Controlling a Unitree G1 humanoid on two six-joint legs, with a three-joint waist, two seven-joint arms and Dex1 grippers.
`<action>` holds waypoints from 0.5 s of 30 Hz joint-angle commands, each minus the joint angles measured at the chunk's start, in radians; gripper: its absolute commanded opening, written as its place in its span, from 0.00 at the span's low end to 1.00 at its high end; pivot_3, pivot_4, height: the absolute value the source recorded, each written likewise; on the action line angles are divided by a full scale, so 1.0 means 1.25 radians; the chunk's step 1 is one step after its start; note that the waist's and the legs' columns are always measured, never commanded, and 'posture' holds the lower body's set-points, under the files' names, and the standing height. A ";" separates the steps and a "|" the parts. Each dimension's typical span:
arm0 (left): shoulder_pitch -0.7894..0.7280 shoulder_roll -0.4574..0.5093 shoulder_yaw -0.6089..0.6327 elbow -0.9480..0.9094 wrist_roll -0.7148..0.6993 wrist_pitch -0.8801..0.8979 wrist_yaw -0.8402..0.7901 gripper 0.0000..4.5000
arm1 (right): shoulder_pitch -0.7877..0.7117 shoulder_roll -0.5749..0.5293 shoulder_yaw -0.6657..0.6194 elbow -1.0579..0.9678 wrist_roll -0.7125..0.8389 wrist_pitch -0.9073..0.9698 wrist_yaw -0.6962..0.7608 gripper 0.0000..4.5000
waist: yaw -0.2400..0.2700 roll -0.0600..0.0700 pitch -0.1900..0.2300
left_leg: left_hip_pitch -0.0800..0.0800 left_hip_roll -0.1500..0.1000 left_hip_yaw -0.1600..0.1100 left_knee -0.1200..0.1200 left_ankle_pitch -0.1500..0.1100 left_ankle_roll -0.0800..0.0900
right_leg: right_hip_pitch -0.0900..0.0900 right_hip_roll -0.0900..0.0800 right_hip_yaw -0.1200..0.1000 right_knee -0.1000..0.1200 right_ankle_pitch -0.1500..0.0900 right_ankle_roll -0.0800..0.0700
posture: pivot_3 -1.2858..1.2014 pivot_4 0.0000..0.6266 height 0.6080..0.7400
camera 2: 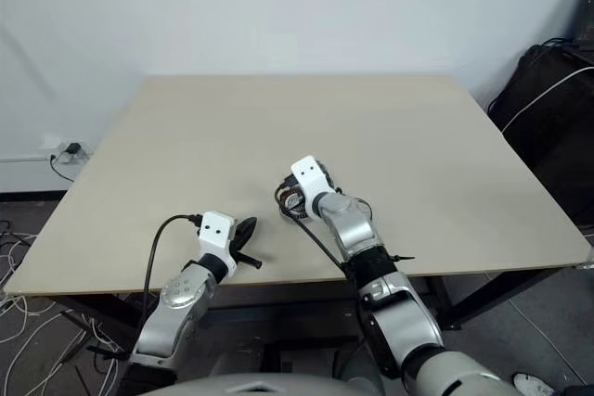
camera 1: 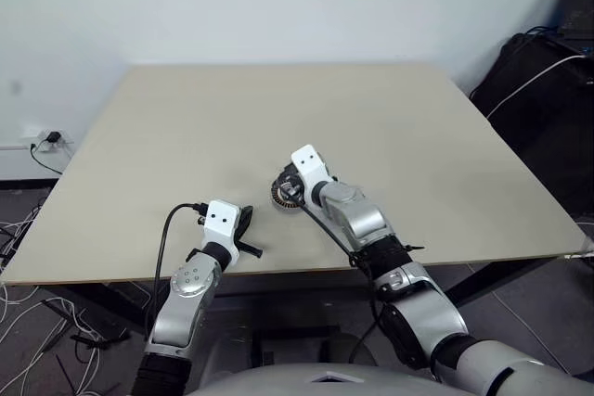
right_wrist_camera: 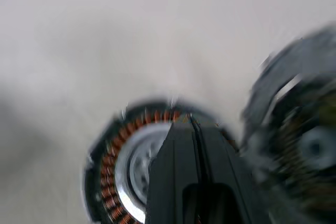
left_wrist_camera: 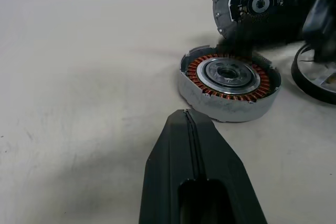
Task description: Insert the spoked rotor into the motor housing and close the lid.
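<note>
The motor housing (left_wrist_camera: 228,82) lies flat on the table, its copper windings ringing a silver centre. Just behind it the lid (left_wrist_camera: 257,3) stands tilted on edge, its dark centre and ribbed rim facing my left wrist. A thin ring, the spoked rotor (left_wrist_camera: 315,77), lies beside the housing, cut off by the frame. My left gripper (left_wrist_camera: 186,114) is shut and empty, a short way in front of the housing. My right gripper (right_wrist_camera: 191,123) is shut above the housing (right_wrist_camera: 126,166), with the blurred lid (right_wrist_camera: 299,140) close beside it. I cannot tell whether it touches the lid.
The beige table (camera 1: 186,136) stretches wide behind and to both sides of the parts. Its front edge runs just under my left hand (camera 1: 243,227). A black bag (camera 1: 548,90) stands off the right side. Cables and a wall socket (camera 1: 46,144) are at the left.
</note>
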 commanded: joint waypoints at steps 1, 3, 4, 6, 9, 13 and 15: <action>0.004 -0.002 0.001 -0.026 -0.004 -0.010 0.004 0.00 | 0.069 -0.045 -0.013 -0.187 0.059 0.067 0.069 0.01 | 0.003 0.000 0.000 | 0.000 0.000 0.000 0.000 0.000 0.000 | 0.000 0.000 0.000 0.000 0.000 0.000 | 0.52 0.00 1.00; 0.006 -0.001 -0.001 -0.025 -0.004 -0.008 0.001 0.00 | 0.132 -0.087 -0.017 -0.294 0.098 0.100 0.113 0.01 | 0.007 0.000 0.000 | -0.001 0.000 0.000 0.000 0.000 0.000 | 0.000 -0.002 0.000 -0.001 0.000 0.000 | 0.52 0.00 1.00; 0.006 -0.001 -0.002 -0.024 -0.004 -0.007 0.000 0.00 | 0.169 -0.105 -0.038 -0.350 0.129 0.112 0.130 0.01 | 0.008 0.000 0.000 | -0.001 0.000 0.000 0.000 0.000 0.000 | -0.001 -0.002 0.000 -0.001 0.000 -0.001 | 0.52 0.00 1.00; 0.006 0.000 -0.003 -0.023 -0.004 -0.006 -0.002 0.00 | 0.217 -0.118 -0.083 -0.421 0.180 0.131 0.138 0.01 | 0.010 0.000 0.000 | -0.001 0.000 0.000 0.000 0.000 0.000 | -0.001 -0.003 0.000 -0.001 -0.001 -0.001 | 0.52 0.00 1.00; 0.005 0.003 -0.003 -0.020 -0.005 -0.003 -0.008 0.00 | 0.271 -0.113 -0.190 -0.463 0.244 0.140 0.106 0.09 | 0.010 0.000 0.000 | -0.001 0.001 0.000 0.000 0.000 0.000 | -0.001 -0.003 0.000 -0.001 0.000 0.000 | 0.52 0.00 1.00; 0.000 0.010 -0.005 -0.018 -0.006 0.003 -0.019 0.00 | 0.298 -0.106 -0.292 -0.426 0.260 0.169 0.017 0.34 | 0.012 0.000 0.000 | 0.000 0.001 0.000 0.000 0.000 0.000 | -0.001 -0.003 -0.003 -0.001 0.001 0.001 | 0.52 0.00 1.00; -0.002 0.013 -0.005 -0.017 -0.006 0.006 -0.024 0.00 | 0.301 -0.097 -0.327 -0.402 0.268 0.176 -0.017 0.49 | 0.012 0.000 0.000 | 0.000 0.001 0.000 0.000 0.000 0.000 | -0.001 -0.004 -0.003 -0.001 0.001 0.001 | 0.52 0.00 1.00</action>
